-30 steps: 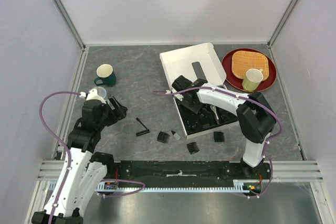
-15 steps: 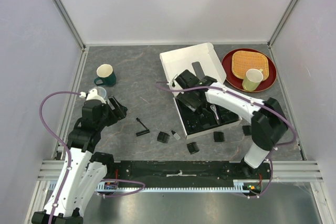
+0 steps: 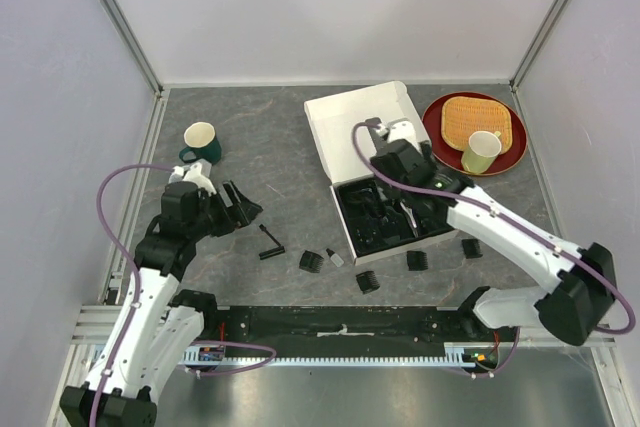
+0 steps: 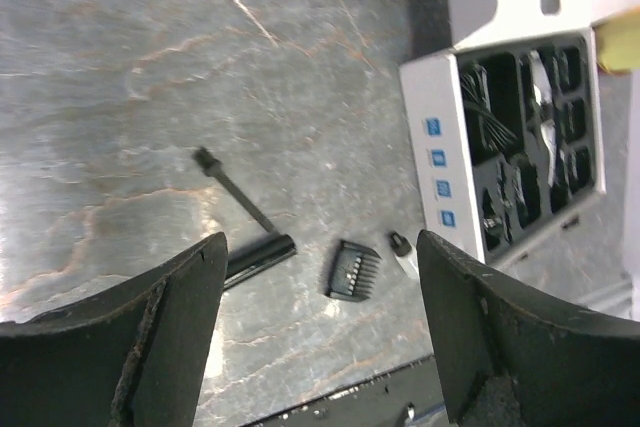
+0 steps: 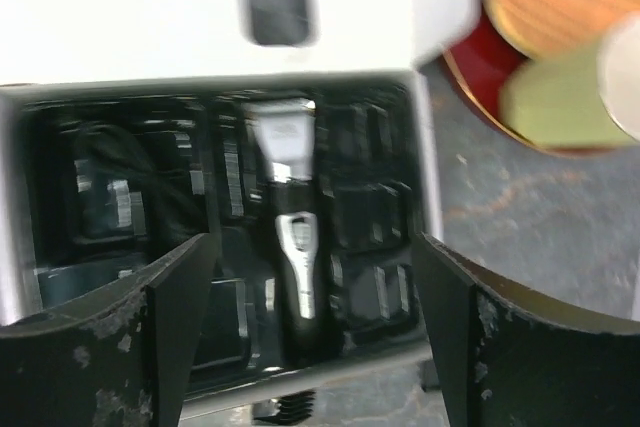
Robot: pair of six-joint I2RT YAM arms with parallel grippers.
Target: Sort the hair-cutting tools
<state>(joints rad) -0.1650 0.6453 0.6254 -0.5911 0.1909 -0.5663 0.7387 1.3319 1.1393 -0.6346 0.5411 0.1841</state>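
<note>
The slim black clipper with a silver head (image 5: 295, 247) lies in the black tray (image 3: 372, 229) of the white box. My right gripper (image 5: 312, 337) hovers open above the tray with nothing between its fingers; from above it shows over the tray's far end (image 3: 388, 172). Three comb guards (image 3: 312, 261) (image 3: 368, 282) (image 3: 417, 260) lie on the table in front of the box, and another (image 3: 471, 248) to its right. A thin brush (image 4: 232, 187), a black tube (image 4: 258, 257), one comb guard (image 4: 352, 269) and a small bottle (image 4: 404, 252) lie ahead of my open, empty left gripper (image 4: 320, 347).
The box's white lid (image 3: 360, 122) lies open behind the tray. A red plate (image 3: 505, 147) with a woven mat and a pale cup (image 3: 480, 152) stands at the back right. A green mug (image 3: 201, 142) stands at the back left. The frame rail (image 3: 340, 327) runs along the near edge.
My right gripper has opened and pulled back and up from the tray's left side toward the lid, its elbow swinging out right. My left gripper has shifted slightly right.
</note>
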